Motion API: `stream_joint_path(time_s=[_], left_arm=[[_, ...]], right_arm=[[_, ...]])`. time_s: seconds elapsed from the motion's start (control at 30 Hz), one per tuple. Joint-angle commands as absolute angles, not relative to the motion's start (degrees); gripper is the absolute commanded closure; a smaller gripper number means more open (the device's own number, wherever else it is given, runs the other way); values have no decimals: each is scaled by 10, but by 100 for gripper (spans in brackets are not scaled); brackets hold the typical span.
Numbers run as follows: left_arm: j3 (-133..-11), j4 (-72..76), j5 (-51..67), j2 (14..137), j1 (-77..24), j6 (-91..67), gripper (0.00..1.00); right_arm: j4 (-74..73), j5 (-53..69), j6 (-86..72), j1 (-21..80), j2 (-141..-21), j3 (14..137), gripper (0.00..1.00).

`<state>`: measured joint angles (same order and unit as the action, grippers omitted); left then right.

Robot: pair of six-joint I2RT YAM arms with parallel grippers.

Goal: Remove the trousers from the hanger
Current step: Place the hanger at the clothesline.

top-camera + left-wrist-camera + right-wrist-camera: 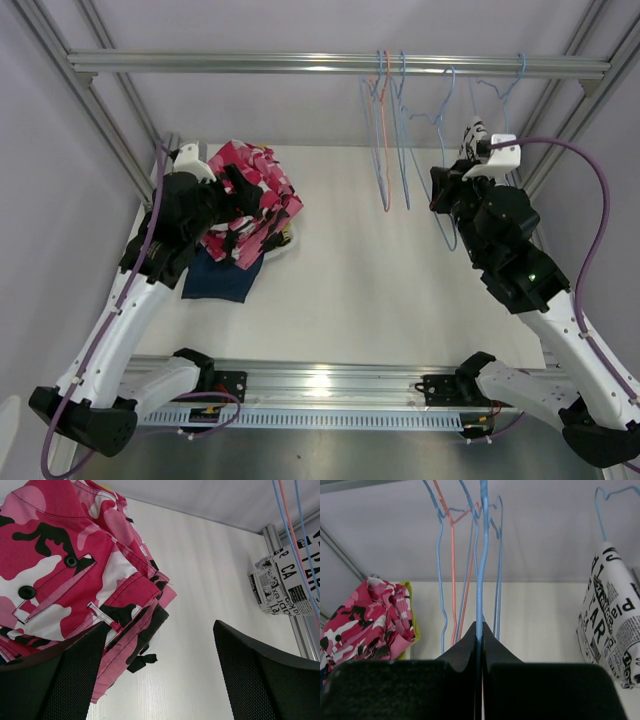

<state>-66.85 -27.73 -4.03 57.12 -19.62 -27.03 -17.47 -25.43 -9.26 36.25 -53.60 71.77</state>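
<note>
My left tool (pixel 159 647) stands apart above the pink camouflage trousers (pixel 75 570) heaped at the desk's (pixel 400 280) upper left. My right tool (pixel 480 636) is clamped on a blue hanger (pixel 481 555), probably to hang it back up; the newsprint trousers (pixel 615 615) hang at right, not yet removed.

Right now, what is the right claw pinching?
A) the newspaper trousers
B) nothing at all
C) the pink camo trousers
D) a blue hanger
D: in the right wrist view the right claw is closed tight on the wire of a blue hanger, which rises straight up from between its fingers.
</note>
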Motion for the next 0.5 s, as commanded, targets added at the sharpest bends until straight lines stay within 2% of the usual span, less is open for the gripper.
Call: stream_joint_path(time_s=[0.0,0.17,0.3,0.4,0.47], left_arm=[[-665,-258,-15,582,-180,-277,9],[-664,-258,-8,586,-171,-280,8],[-663,-257,-4,593,-161,-282,9],[-662,-256,13,601,-152,-284,20],[-662,-255,18,603,-147,-284,38]], right_arm=[[-149,-270,-46,362,-560,768,100],[-139,-266,-29,342,-628,812,100],[-137,-214,-60,297,-680,845,100],[-133,-185,-73,273,-717,874,100],[-132,-169,-76,265,-734,894,100]])
